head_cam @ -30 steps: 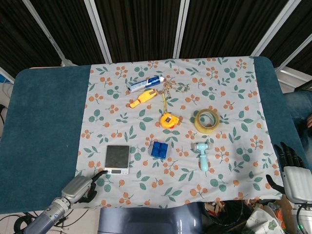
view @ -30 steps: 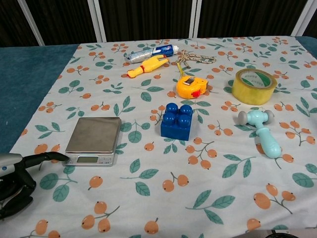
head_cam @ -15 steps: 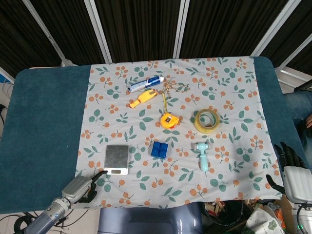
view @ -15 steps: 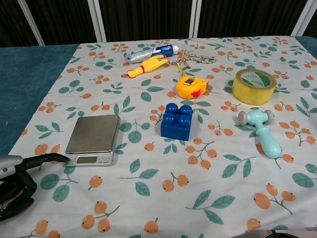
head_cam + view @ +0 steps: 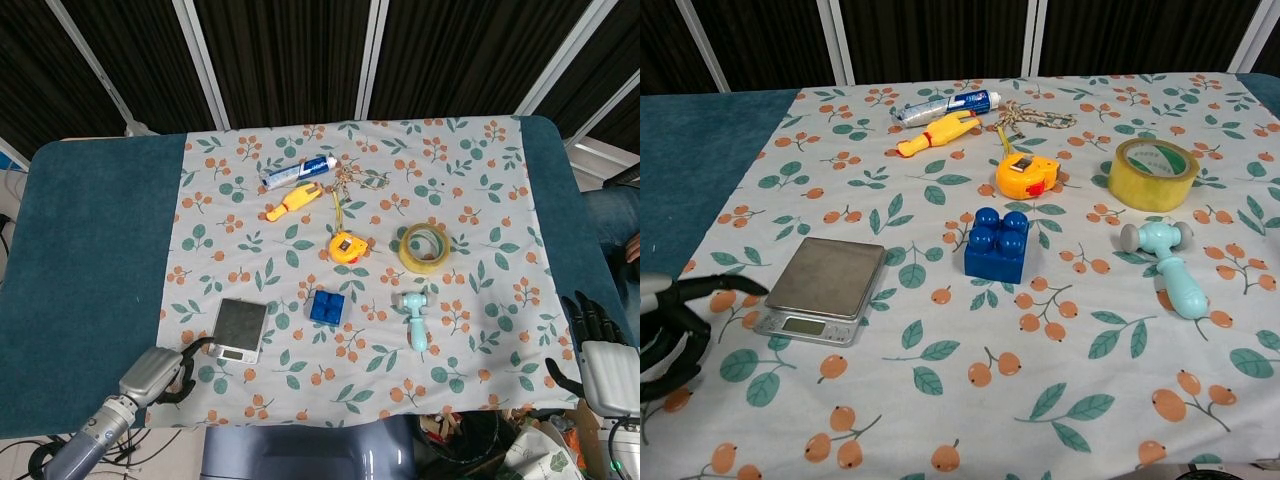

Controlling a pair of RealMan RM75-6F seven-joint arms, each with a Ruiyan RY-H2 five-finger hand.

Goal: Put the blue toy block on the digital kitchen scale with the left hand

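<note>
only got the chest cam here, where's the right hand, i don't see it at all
Observer: The head view shows the right hand at the near right edge of the table, raised above the teal part beyond the floral cloth, holding nothing.
Operator: ok and the left, i only see fingers at my left edge
Observer: The head view shows the whole left hand at the cloth's near left corner, with its forearm coming in from the bottom left. It is empty, and its fingers reach toward the near left corner of the digital kitchen scale. I cannot tell whether they touch it.
</note>
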